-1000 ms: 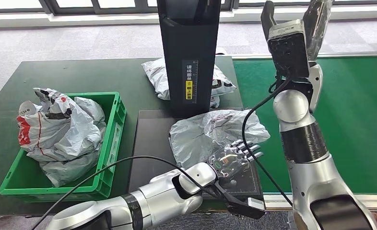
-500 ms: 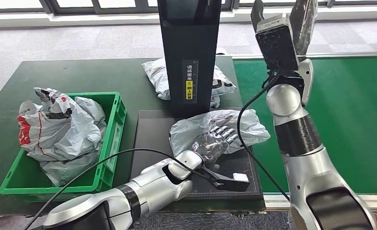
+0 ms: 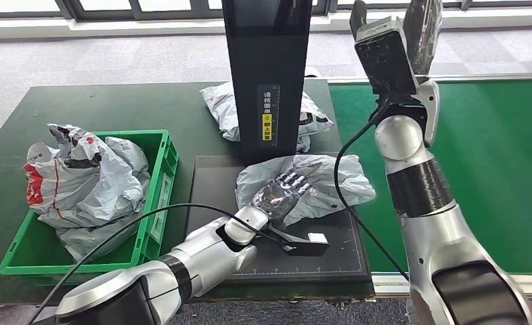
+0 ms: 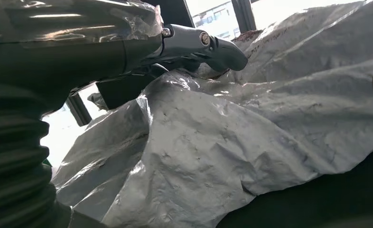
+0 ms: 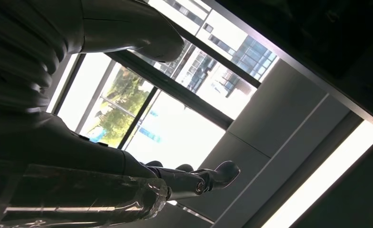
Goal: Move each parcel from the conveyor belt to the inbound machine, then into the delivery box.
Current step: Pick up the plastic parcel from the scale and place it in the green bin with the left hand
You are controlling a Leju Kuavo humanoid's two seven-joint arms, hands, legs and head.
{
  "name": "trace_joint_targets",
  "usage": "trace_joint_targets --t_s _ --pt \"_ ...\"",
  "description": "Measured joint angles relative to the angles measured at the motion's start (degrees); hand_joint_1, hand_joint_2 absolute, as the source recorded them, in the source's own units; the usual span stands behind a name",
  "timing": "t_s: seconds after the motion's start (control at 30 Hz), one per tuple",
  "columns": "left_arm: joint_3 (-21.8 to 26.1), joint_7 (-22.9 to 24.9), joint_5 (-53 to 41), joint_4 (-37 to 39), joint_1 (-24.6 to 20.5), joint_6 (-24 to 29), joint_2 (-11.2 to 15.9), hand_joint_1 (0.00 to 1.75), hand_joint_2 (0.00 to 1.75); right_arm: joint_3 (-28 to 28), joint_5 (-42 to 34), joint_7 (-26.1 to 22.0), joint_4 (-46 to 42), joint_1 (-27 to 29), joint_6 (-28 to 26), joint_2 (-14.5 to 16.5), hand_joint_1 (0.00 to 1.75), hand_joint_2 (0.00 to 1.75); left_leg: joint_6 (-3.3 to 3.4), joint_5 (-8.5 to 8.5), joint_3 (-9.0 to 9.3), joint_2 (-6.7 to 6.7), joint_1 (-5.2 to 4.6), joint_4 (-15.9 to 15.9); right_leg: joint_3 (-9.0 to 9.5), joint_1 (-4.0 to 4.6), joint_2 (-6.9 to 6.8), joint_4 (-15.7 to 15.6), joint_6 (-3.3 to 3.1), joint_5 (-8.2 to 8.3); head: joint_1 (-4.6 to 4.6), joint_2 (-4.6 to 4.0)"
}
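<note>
Resting flat on the grey parcel (image 3: 304,186), left hand (image 3: 285,191), fingers (image 3: 297,181) spread over the crumpled plastic and not closed round it. Lying at the middle of the head view, that parcel, on the black scale plate (image 3: 212,196) of the inbound machine (image 3: 267,74), touching the foot of its black column at 12 o'clock. Seen close up from the left wrist: the same parcel (image 4: 251,142) as a wrinkled silver sheet, with a dark fingertip (image 4: 227,50) laid against its upper fold; whether anything is pinched, cannot tell from there.

Raised high at 1 o'clock, right hand (image 3: 426,30), above the green conveyor belt (image 3: 507,156), partly cut by the picture's top edge and hidden behind the wrist camera. Shown from the right wrist instead: right hand (image 5: 127,142) against windows and ceiling, fingers (image 5: 213,175) stretched out and apart, holding nothing.

Sitting at 9 o'clock, green delivery box (image 3: 158,196), heaped with grey-and-red parcels (image 3: 80,183). Lying behind the column at 12 o'clock, one more grey parcel (image 3: 226,108) on the dark green table (image 3: 114,105).
</note>
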Motion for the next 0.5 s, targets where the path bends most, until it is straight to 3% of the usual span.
trace_joint_targets --t_s 0.5 --pt "0.2 0.2 -0.5 0.6 -0.3 -0.2 0.7 0.00 1.75 0.0 0.0 0.0 1.1 -0.6 0.3 -0.2 0.00 1.75 0.00 0.01 0.01 0.00 0.00 0.0 0.01 0.00 0.00 0.0 0.00 0.02 0.00 0.00"
